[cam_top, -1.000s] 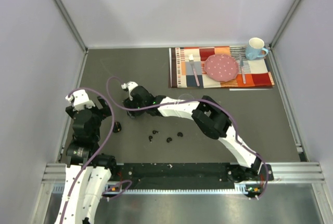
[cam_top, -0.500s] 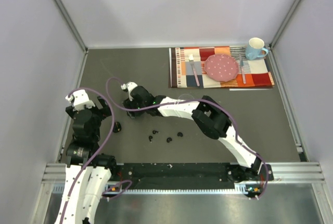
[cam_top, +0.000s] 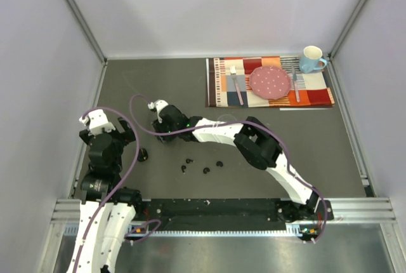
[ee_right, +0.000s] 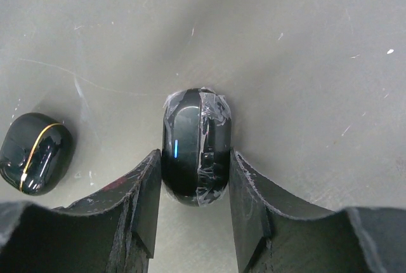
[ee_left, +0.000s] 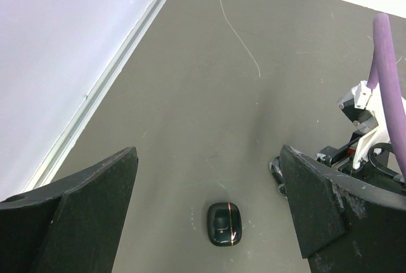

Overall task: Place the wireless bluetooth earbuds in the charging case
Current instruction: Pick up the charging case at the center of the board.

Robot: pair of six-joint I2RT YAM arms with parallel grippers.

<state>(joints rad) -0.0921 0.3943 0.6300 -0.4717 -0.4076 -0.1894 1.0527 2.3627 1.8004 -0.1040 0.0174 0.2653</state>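
Black and film-wrapped, the charging case [ee_right: 195, 136] is sitting on the grey table [ee_right: 304, 44] with the right gripper [ee_right: 195, 162] pinching it from both sides, a thin blue light glowing on its shell. Set against a second ago, almost nothing is differing. The right arm is staying stretched across to the left half. The four earbuds [cam_top: 206, 171] are lying loose where they lay, scattered near the front rail [cam_top: 216, 209] and apart from both cases. A second case [ee_left: 224, 223], gold-lined, is resting flat beneath the left gripper [ee_left: 208, 159], whose fingers are standing wide apart and touching nothing. The left wall's edge strip [ee_left: 108, 82] is running close beside that gripper, and bare table is stretching ahead of it. The placemat [cam_top: 222, 89] with its plate [cam_top: 269, 81] is lying well apart in the far right corner.
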